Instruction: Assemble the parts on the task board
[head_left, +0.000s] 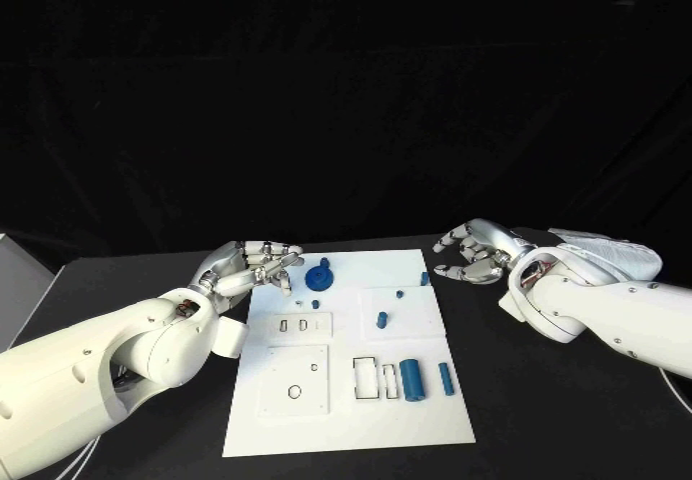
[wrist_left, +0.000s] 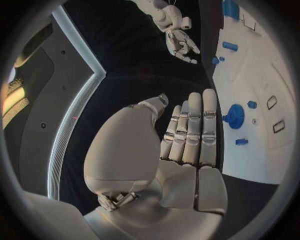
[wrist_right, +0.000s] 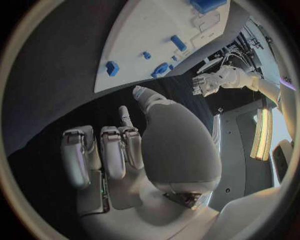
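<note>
I see the board (head_left: 346, 400) lying flat in the middle of the black bench (head_left: 548, 400), its long side running away from me. Near its far edge sits a blue gear (head_left: 319, 277), with a small blue peg (head_left: 312, 301) just in front of it. A little block (head_left: 426, 279) stands at the far right edge, and another small piece (head_left: 382, 320) lies toward the middle. Closer to me, on the right side, a blue cylinder (head_left: 414, 380) and a thinner pin (head_left: 447, 377) lie side by side, next to some rectangular slots (head_left: 378, 378). The left side carries a raised plate with two small slots (head_left: 296, 325) and one with a round hole (head_left: 296, 392).

My left hand (head_left: 257, 265) hovers at the board's far left corner, just beside the gear, fingers loosely apart and holding nothing. My right hand (head_left: 473, 253) hangs off the far right corner, near the block, fingers curled partway but separate, empty too.
</note>
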